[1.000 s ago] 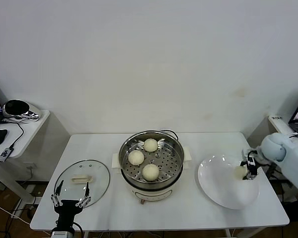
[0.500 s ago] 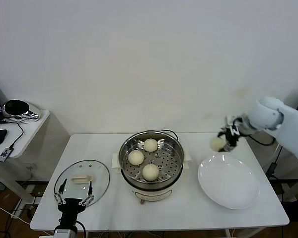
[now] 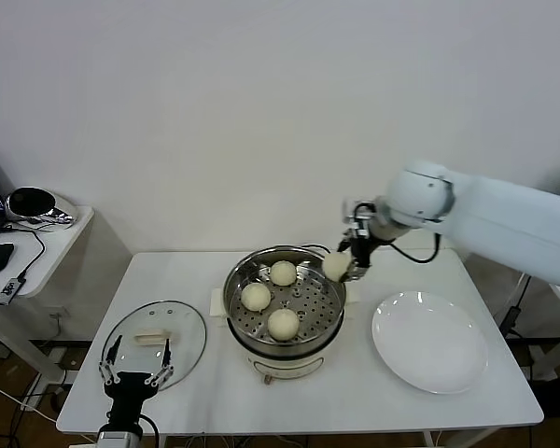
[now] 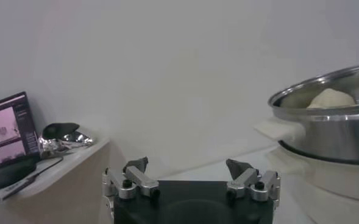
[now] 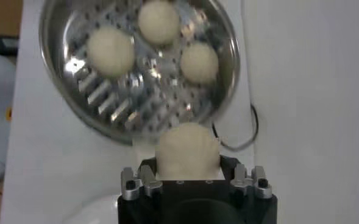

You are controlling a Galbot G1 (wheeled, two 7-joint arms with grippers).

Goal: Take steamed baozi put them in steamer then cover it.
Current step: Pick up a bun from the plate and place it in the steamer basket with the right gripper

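White table (image 3: 355, 392), baozi (image 3: 336, 266) over steamer (image 3: 237, 280) rim

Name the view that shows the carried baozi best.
The right wrist view: the carried baozi fills the middle, held in the right gripper. The head view shows it small at the steamer rim; the left wrist view misses it.

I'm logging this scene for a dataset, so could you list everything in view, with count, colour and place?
baozi in steamer: three, cream-white, on the perforated floor
held baozi: one, cream-white, over the steamer's right rim
steamer: one, shiny steel on a white base, table centre
cover: one, clear glass with cream handle, flat on the table left of the steamer
plate: one, white, right of the steamer, nothing on it
table: one, white
side table: one, white, far left, holding dark devices
left end effector: open, at the table's front edge by the cover
right end effector: shut on the held baozi
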